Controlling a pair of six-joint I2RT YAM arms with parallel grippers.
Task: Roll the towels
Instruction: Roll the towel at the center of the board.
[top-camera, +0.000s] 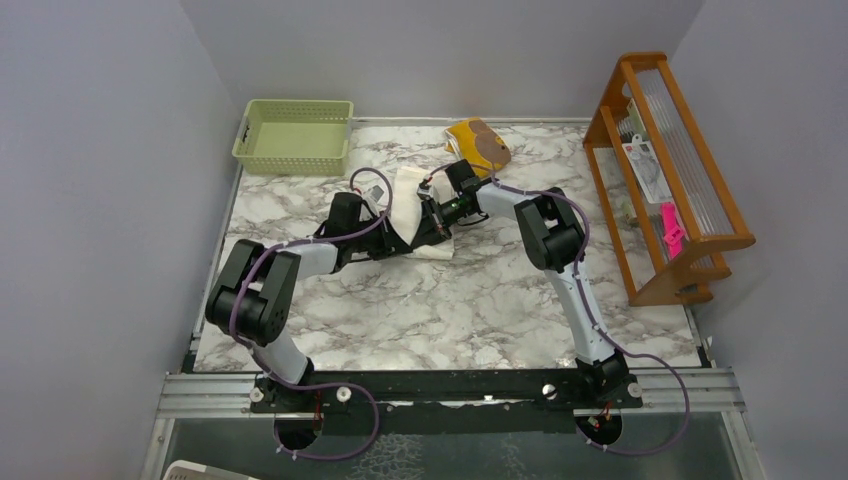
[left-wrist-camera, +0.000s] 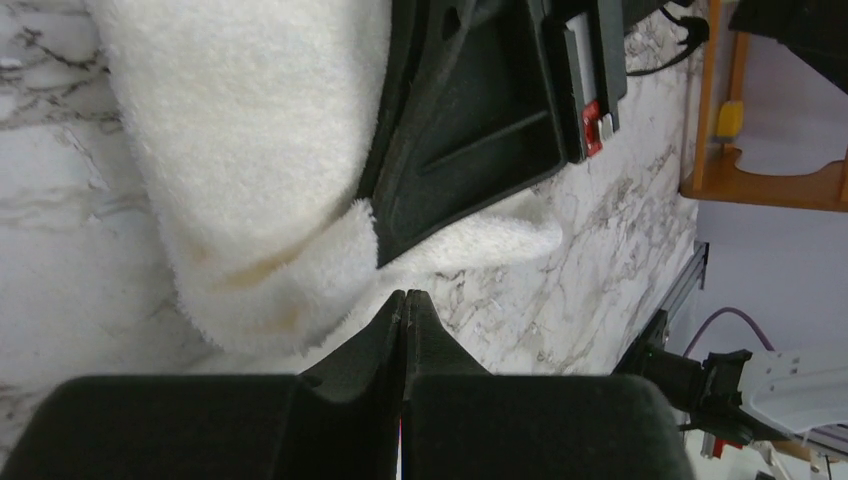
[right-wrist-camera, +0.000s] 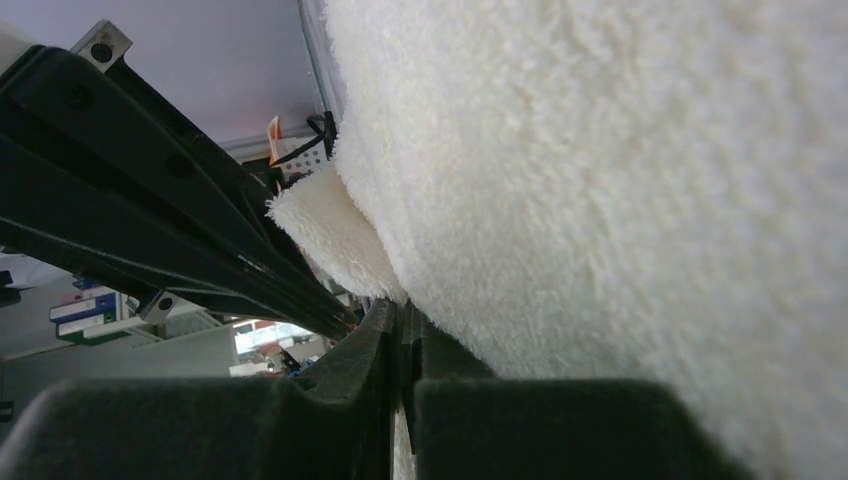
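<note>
The cream-white towel (top-camera: 408, 188) lay partly rolled toward the far middle of the marble counter (top-camera: 450, 310), with both arms meeting over it. The left pincer (left-wrist-camera: 405, 300) was fully closed on nothing, its tips just beside the towel's curled edge. The right pincer (right-wrist-camera: 400, 315) was also closed, tucked against the plush roll; white cloth showed between its fingers. Only the left wrist view caught a faint tan mark on the fold. Only the overhead view showed the mustard-yellow towel (top-camera: 480, 142), crumpled at the counter's far edge, well apart.
</note>
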